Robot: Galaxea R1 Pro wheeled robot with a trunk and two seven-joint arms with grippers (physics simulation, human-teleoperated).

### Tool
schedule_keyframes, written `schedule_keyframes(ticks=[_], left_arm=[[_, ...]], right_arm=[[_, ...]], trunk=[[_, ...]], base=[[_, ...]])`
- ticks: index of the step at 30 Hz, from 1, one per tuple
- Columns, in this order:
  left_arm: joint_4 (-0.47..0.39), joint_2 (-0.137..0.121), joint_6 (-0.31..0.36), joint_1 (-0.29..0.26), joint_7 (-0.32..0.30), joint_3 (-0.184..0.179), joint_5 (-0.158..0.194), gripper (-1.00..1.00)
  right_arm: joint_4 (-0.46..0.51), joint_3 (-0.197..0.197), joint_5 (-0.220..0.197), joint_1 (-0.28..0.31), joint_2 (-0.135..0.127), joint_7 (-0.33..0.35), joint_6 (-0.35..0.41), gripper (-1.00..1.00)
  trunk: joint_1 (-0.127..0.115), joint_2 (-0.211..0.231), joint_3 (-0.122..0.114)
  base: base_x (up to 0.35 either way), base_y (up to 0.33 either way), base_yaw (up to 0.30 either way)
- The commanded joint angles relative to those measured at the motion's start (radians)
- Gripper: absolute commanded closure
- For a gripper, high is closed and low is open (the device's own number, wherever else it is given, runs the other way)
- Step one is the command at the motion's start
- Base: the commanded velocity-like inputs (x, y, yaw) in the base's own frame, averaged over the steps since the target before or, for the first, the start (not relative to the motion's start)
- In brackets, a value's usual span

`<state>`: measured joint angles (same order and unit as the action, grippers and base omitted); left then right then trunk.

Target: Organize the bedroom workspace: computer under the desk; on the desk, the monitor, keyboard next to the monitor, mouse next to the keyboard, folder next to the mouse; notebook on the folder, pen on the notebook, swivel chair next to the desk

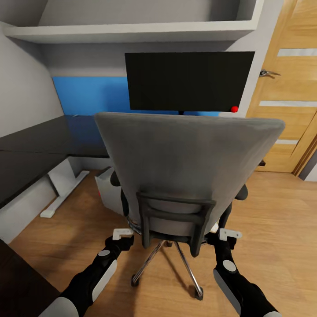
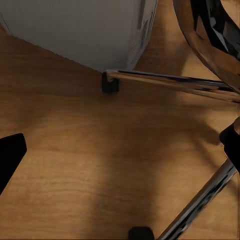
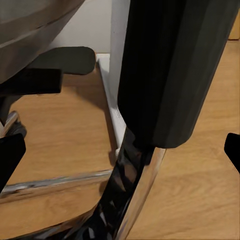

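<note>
The swivel chair (image 1: pixel 185 171) stands with its grey back toward the robot, in front of the black counter (image 1: pixel 39 145), just short of its edge. The monitor (image 1: pixel 189 81) stands on the counter behind the chair, and the light grey computer (image 1: pixel 108 187) sits on the wood floor (image 1: pixel 273 229) under the counter, partly hidden by the chair. The left gripper (image 1: pixel 122 233) and right gripper (image 1: pixel 229 233) hover low on either side of the chair's black back bracket, each just beside the seat. Both sets of jaws are spread apart and grasp nothing; the chrome base legs (image 2: pixel 200 200) lie just ahead of them.

Wood floor (image 1: pixel 281 229), grey shelf (image 1: pixel 132 31), door (image 1: pixel 290 88)
</note>
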<state>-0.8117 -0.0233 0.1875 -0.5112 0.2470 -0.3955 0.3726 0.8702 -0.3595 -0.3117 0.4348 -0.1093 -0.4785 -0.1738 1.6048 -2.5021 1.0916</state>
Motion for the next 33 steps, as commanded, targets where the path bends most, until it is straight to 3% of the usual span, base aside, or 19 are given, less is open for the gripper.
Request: schedule_keyframes(ticks=[1, 9, 33], left_arm=[[-0.031, -0.001, 0.002, -0.001, 0.008, -0.007, 0.008, -1.00], [-0.030, -0.002, 0.003, -0.001, 0.008, -0.006, 0.008, -1.00], [-0.030, -0.003, 0.004, -0.001, 0.007, -0.006, 0.008, -1.00]], right_arm=[[0.000, -0.007, -0.014, 0.001, -0.001, -0.005, -0.006, -1.00], [-0.001, -0.007, -0.014, 0.001, -0.001, -0.005, -0.006, -1.00], [-0.002, -0.007, -0.014, 0.001, -0.001, -0.003, -0.006, -1.00]], trunk=[[0.000, 0.000, 0.001], [0.000, 0.000, 0.001], [0.000, 0.000, 0.001]], base=[[0.099, -0.068, -0.002], [-0.006, -0.013, 0.000], [-0.315, 0.000, 0.000]])
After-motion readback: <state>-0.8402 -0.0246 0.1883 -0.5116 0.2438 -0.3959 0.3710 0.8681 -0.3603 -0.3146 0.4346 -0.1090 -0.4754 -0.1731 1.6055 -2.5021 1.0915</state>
